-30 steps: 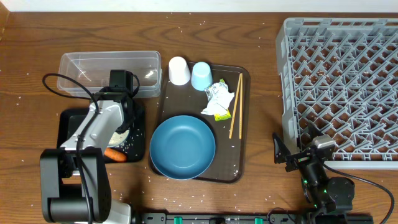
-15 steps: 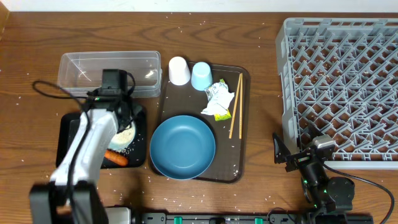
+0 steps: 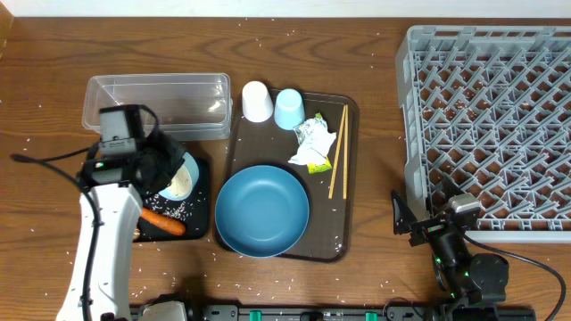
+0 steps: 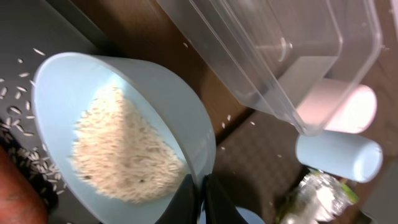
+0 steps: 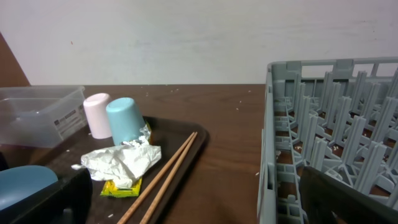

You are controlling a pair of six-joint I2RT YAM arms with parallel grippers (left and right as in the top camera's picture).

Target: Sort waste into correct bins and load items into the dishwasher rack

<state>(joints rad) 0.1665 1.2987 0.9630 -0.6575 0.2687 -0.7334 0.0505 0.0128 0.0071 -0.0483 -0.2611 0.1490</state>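
Light-blue bowl (image 4: 155, 93) pinched at the rim by left jaws, shut tight on its wall. Bowl tilted, rice (image 4: 121, 152) heaped inside. Positioned over right half of black tray (image 3: 201, 227); contact with tray not discernible. Carrot (image 3: 163, 221) lying on same tray, loose grains around it. Clear tub (image 3: 156, 94) just behind. To the right, brown tray (image 3: 350, 227) carrying blue plate (image 3: 262, 210), pinkish cup (image 3: 257, 101), light-blue cup (image 3: 289, 108), crumpled wrapper (image 3: 311, 143), chopsticks (image 3: 338, 163). Right jaws spread wide, holding nothing, well above bench (image 3: 375, 53) near front-left corner of grey rack (image 3: 491, 116).
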